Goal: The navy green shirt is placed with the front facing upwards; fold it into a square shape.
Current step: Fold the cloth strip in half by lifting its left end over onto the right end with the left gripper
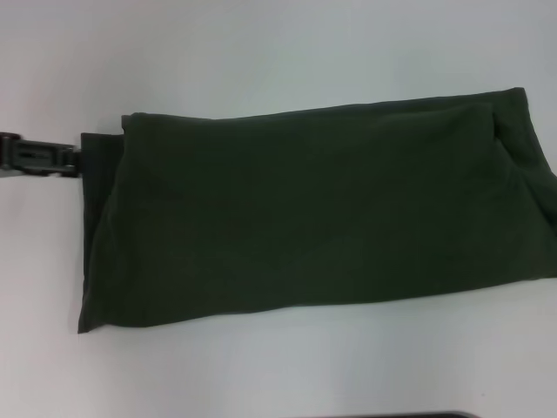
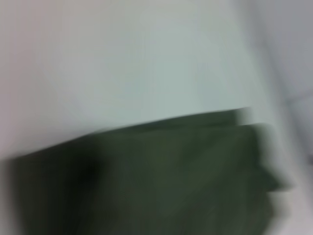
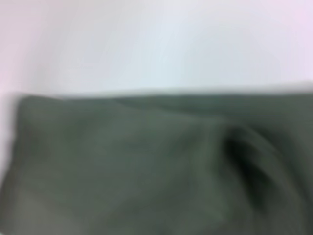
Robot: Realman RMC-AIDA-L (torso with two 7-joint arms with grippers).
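Head view: folded navy green shirt (image 1: 313, 213) on white table (image 1: 261, 374), left gripper (image 1: 77, 161) at its far-left edge, jaws unreadable.

I see the navy green shirt (image 1: 313, 209) lying folded into a long band across the white table (image 1: 261, 52), plain side up, its right end reaching the frame's edge. My left gripper (image 1: 74, 162) sits at the shirt's upper left corner, above the cloth.
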